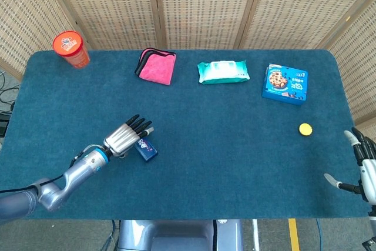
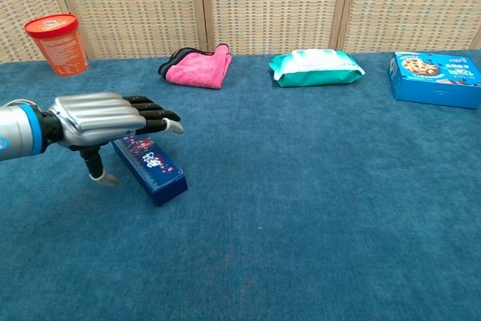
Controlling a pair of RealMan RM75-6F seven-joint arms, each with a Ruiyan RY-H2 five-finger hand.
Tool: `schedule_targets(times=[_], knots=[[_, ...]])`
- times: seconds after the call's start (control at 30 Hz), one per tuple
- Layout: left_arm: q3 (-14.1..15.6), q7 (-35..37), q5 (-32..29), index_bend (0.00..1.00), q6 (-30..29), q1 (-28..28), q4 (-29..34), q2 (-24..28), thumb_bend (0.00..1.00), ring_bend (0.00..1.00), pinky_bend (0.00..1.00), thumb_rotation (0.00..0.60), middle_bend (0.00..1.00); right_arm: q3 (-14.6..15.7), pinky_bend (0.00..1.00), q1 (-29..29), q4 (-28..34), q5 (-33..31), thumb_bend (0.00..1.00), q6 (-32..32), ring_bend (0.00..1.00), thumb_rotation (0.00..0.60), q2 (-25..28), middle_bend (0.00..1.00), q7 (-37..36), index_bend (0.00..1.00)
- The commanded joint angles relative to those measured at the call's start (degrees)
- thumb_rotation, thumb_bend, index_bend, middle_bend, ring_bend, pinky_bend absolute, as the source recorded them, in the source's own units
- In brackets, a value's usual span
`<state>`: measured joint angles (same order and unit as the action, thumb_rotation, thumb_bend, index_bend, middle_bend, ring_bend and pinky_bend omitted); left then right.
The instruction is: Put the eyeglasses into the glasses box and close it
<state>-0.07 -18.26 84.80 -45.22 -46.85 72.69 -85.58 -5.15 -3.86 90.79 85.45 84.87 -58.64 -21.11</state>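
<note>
The dark blue rectangular glasses box with pink print (image 2: 150,165) lies flat on the blue carpeted tabletop (image 2: 316,201), near the front left, lid down. In the head view the box (image 1: 146,149) is partly covered, only its far end hidden under the fingers. No eyeglasses can be made out in either view.

Right over it hangs the left robot hand (image 2: 105,119), silver-backed with black fingers (image 2: 154,117) stretched out flat and slightly spread above the box's far end, thumb pointing down to the cloth just left of the box. It grips nothing; whether the fingers actually touch the box top is hard to tell. From above, the same left robot hand (image 1: 126,137) reaches in from the lower left, its forearm cut off at the frame edge.

Far across at the near right corner, the right robot hand (image 1: 359,166) sits half out of frame, fingers apart and empty; the chest view misses it entirely.

Along the far edge, left to right: an orange lidded cup (image 2: 55,43), a folded pink cloth (image 2: 199,66), a teal pack of wet wipes (image 2: 316,67), and a blue cookie box (image 2: 436,78), clipped by the frame. A small yellow round cap (image 1: 305,129) lies alone on the right, seen only from the head camera.
</note>
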Motion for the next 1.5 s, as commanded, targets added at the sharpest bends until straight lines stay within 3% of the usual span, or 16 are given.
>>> schedule_targets(times=[0.03,0.13,0.3,0.57,0.6,0.67,0.73,0.8,0.83,1.0,1.13,1.27,1.37,1.5], knots=[[-0.92,-2.01,-1.68,0.08,1.15,-0.74,0.84,-0.74,0.30,0.00,0.01,0.600,0.00,-0.01,0.00,0.01,-0.03,0.02,0.00,0.01,0.00,0.600,0.07,0.00,-0.21,0.00],[-1.26,-3.55,-3.06,0.24,1.81,-0.94,1.38,-1.01,0.38,0.05,0.13,0.600,0.08,-0.02,0.00,0.04,-0.16,0.06,0.00,0.08,0.00,0.600,0.12,0.00,-0.51,0.00],[-1.70,-6.51,-6.63,0.42,2.92,-0.82,1.94,-1.73,0.41,0.19,0.24,0.600,0.23,-0.03,0.00,0.13,-0.24,0.15,0.00,0.28,0.00,0.600,0.22,0.00,-0.93,0.00],[-2.08,-9.18,-9.29,0.52,2.38,-0.71,2.01,-3.06,0.41,0.33,0.33,0.600,0.38,-0.03,0.00,0.19,-0.19,0.15,0.00,0.36,0.00,0.600,0.28,0.00,-0.94,0.00],[-2.07,-9.15,-9.06,0.52,1.91,-0.62,1.95,-3.18,0.39,0.33,0.33,0.600,0.36,-0.03,0.00,0.16,-0.16,0.21,0.00,0.36,0.00,0.600,0.26,0.00,-0.91,0.00],[-1.61,-9.55,-8.06,0.45,0.78,-0.39,1.75,-2.77,0.30,0.21,0.28,0.600,0.21,-0.03,0.00,0.20,-0.20,0.21,0.00,0.41,0.00,0.600,0.24,0.00,-0.97,0.00],[-1.31,-11.22,-9.11,0.20,1.27,-0.36,2.61,-1.85,0.10,0.03,0.09,0.600,0.02,0.01,0.00,0.24,-0.27,0.24,0.00,0.46,0.00,0.600,0.25,0.00,-1.02,0.00],[-1.41,-12.01,-10.33,0.04,1.50,-0.29,4.30,-1.00,0.01,0.00,0.00,0.600,0.00,0.07,0.00,0.24,-0.27,0.43,0.00,0.51,0.00,0.600,0.24,0.00,-0.99,0.00],[-1.49,-12.58,-10.55,0.00,1.00,-0.20,5.35,-0.35,0.00,0.00,0.00,0.600,0.00,0.09,0.00,0.24,-0.20,0.52,0.00,0.55,0.00,0.600,0.24,0.00,-0.89,0.00],[-1.91,-10.82,-8.94,0.00,-3.70,1.53,10.98,3.68,0.00,0.00,0.00,0.600,0.00,0.11,0.00,0.33,0.01,0.62,0.00,0.76,0.00,0.600,0.29,0.00,-0.77,0.00],[-2.57,-4.14,-5.25,0.00,-12.88,5.99,17.19,11.52,0.00,0.00,0.00,0.600,0.00,0.16,0.00,0.41,-0.17,0.84,0.00,1.01,0.00,0.600,0.28,0.00,-1.03,0.00],[-2.43,-0.11,-5.33,0.00,-21.41,12.09,21.14,19.10,0.00,0.00,0.00,0.600,0.00,0.17,0.00,0.53,0.08,1.16,0.00,1.49,0.00,0.600,0.27,0.00,-0.88,0.00],[-2.16,5.20,-6.12,0.00,-29.01,18.22,21.70,23.10,0.00,0.00,0.00,0.600,0.00,0.14,0.00,0.61,0.24,1.36,0.00,1.89,0.00,0.600,0.18,0.00,-0.39,0.00],[-1.25,11.95,-6.53,0.00,-36.96,25.42,20.24,24.44,0.00,0.00,0.00,0.600,0.00,0.01,0.00,0.69,0.09,1.29,0.00,2.30,0.00,0.600,-0.25,0.00,0.48,0.00]])
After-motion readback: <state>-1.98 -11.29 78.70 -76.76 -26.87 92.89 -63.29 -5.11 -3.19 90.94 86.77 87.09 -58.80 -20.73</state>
